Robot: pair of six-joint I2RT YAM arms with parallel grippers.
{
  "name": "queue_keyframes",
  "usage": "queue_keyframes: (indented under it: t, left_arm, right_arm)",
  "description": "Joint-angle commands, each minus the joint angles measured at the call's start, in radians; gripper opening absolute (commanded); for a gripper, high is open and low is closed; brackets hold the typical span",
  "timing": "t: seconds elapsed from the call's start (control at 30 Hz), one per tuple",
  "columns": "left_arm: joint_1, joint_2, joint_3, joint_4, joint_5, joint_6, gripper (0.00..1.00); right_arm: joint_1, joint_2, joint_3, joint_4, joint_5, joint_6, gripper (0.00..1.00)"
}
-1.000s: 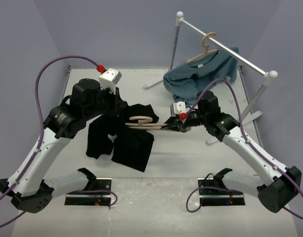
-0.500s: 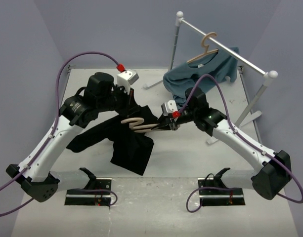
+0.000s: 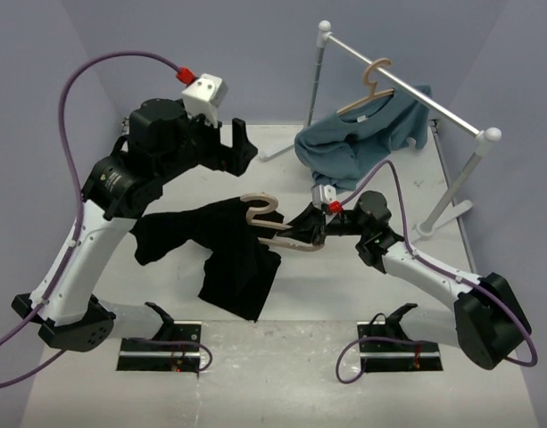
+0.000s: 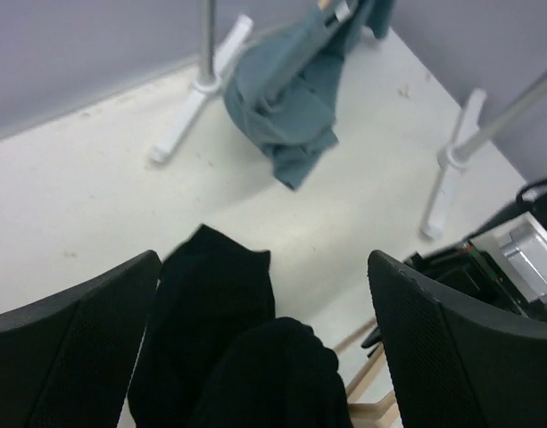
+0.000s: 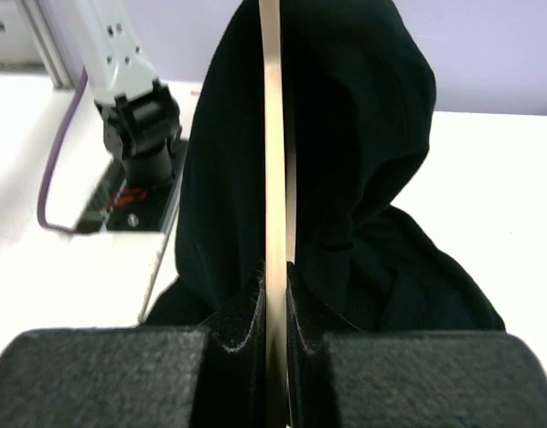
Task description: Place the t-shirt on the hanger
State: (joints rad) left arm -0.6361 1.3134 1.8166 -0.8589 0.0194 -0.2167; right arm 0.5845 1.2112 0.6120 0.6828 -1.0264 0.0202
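Compared with half a second ago, the left end effector has risen off the t-shirt and now hangs above and behind it, jaws apart and holding nothing; in the left wrist view its two fingers frame the black fabric below without touching it. The right arm has dropped lower, and the hanger has turned slightly. The t-shirt's left sleeve has drawn slightly back to the right. At the far right of the worktop stands a rack carrying a second hanger with a teal shirt draped down to the surface. The teal shirt lies just behind the right wrist but apart from the hanger. Nothing stands between the left end effector and the t-shirt. The right end effector is clamped on the right end of the hanger; the right wrist view shows both pads pressed against the thin wooden bar, which runs edge-on away from them into the black fabric. The t-shirt is draped over the left part of the hanger, with the hook protruding above the cloth. The right shoulder of the hanger is bare between the fabric and the clamped pads. The remaining fabric hangs and spreads toward the left and near edge of the worktop, well below the left end effector.
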Motion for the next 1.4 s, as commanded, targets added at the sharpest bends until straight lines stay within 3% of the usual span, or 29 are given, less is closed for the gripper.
queue_keyframes:
  t: [0.0,0.13,0.2,0.27,0.37,0.43,0.5,0.53,0.57,0.7,0.83,1.0,1.07,1.2,1.23,1.37]
  left_arm:
    - [0.003,-0.024,0.126,-0.030,-0.202,0.078,1.00]
    - [0.007,-0.117,-0.060,0.053,-0.014,0.297,1.00]
    - [0.008,-0.197,-0.200,0.149,0.056,0.391,1.00]
    - [0.009,-0.277,-0.316,0.222,0.215,0.508,1.00]
    - [0.009,-0.278,-0.311,0.203,0.425,0.686,1.00]
    - [0.008,-0.250,-0.278,0.215,0.470,0.718,1.00]
    - [0.008,-0.205,-0.235,0.205,0.473,0.722,0.97]
    - [0.008,-0.182,-0.214,0.187,0.485,0.726,0.95]
    - [0.006,-0.165,-0.200,0.164,0.507,0.736,0.95]
    - [-0.002,-0.120,-0.222,0.093,0.652,0.753,0.94]
    - [-0.003,-0.106,-0.266,0.026,0.772,0.769,0.88]
    - [-0.002,-0.083,-0.261,-0.005,0.834,0.786,0.66]
    - [-0.003,-0.060,-0.242,-0.022,0.838,0.788,0.41]
    - [-0.005,-0.010,-0.226,-0.023,0.797,0.764,0.22]
    - [-0.005,-0.003,-0.226,-0.023,0.789,0.761,0.02]
    - [-0.005,0.002,-0.230,-0.005,0.755,0.745,0.00]
  right_arm:
    - [-0.076,-0.058,-0.001,0.232,0.050,0.195,0.00]
    - [-0.158,-0.100,0.004,0.228,-0.010,0.268,0.00]
    - [-0.206,-0.123,0.008,0.228,-0.077,0.297,0.00]
    - [-0.279,-0.139,0.026,0.221,-0.211,0.353,0.00]
    - [-0.332,-0.156,0.050,0.175,-0.352,0.371,0.00]
    - [-0.352,-0.184,0.084,-0.013,-0.386,0.188,0.00]
    - [-0.353,-0.217,0.183,-0.486,-0.345,-0.189,0.00]
    - [-0.353,-0.220,0.244,-0.716,-0.334,-0.316,0.00]
    - [-0.355,-0.217,0.282,-0.830,-0.337,-0.357,0.00]
    - [-0.365,-0.213,0.314,-0.821,-0.344,-0.321,0.00]
    - [-0.365,-0.217,0.356,-0.844,-0.340,-0.318,0.00]
    - [-0.366,-0.210,0.407,-0.902,-0.363,-0.351,0.00]
    - [-0.365,-0.212,0.418,-0.913,-0.395,-0.362,0.00]
    - [-0.365,-0.239,0.405,-0.891,-0.451,-0.377,0.00]
    - [-0.365,-0.249,0.402,-0.885,-0.449,-0.371,0.00]
    - [-0.365,-0.251,0.394,-0.873,-0.412,-0.358,0.00]
